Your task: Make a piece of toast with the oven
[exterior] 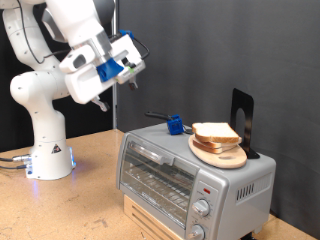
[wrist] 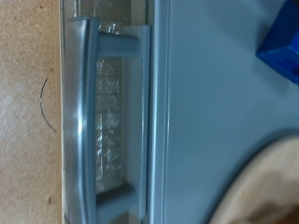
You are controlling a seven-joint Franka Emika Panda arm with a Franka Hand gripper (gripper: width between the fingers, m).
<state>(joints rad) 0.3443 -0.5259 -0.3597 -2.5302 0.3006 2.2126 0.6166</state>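
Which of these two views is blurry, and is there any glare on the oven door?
Exterior view: fairly sharp and evenly lit; the gripper hangs up in front of the oven, whose glass door shows pale reflections; the stack of two bread slices on the round wooden board is clear. Wrist view: soft, bluish, but reasonably in focus; the door handle is clear, with no gripper fingers showing.

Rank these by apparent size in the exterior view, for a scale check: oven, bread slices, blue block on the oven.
1. oven
2. bread slices
3. blue block
The hand hovers up in front of the oven.
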